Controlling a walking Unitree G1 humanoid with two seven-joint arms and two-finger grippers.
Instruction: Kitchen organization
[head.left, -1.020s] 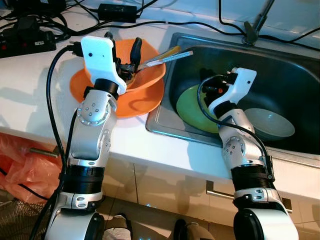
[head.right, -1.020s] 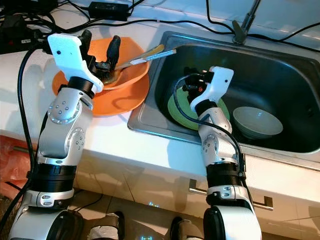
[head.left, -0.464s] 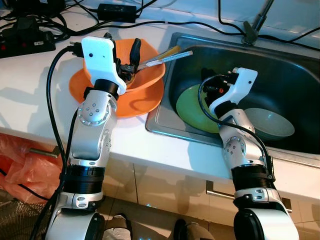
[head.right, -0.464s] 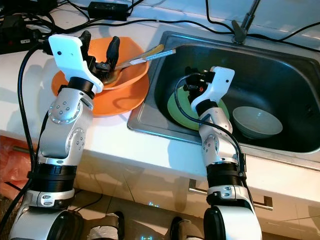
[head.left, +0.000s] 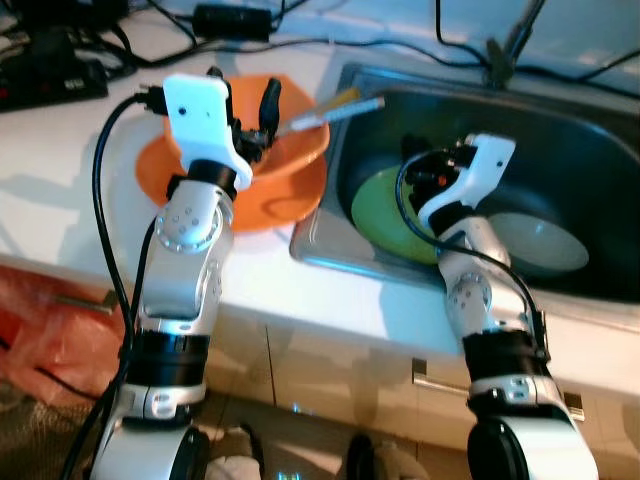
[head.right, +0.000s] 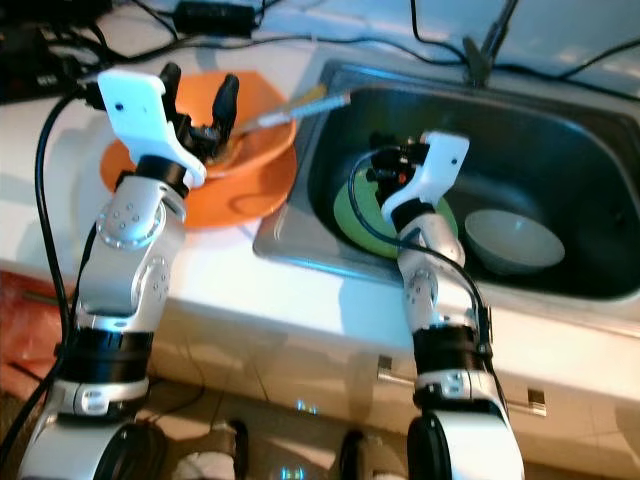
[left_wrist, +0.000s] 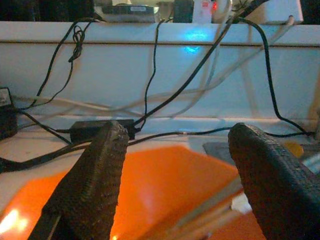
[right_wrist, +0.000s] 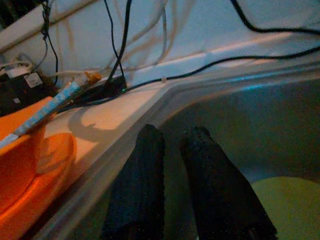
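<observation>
Left gripper (head.left: 243, 100), fingers apart, hovered over the orange bowl (head.left: 300, 150) beside the sink (head.left: 560, 130); right gripper (right_wrist: 170, 175), fingers nearly together, empty, above the green plate (head.left: 385, 215). Dish-gathering step, likely; next needs closing on bowl rim.

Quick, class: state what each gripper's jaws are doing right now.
Left gripper: jaws open, holding nothing, above the orange bowl.
Right gripper: jaws nearly closed, holding nothing, inside the sink.

No legible text or labels.
</observation>
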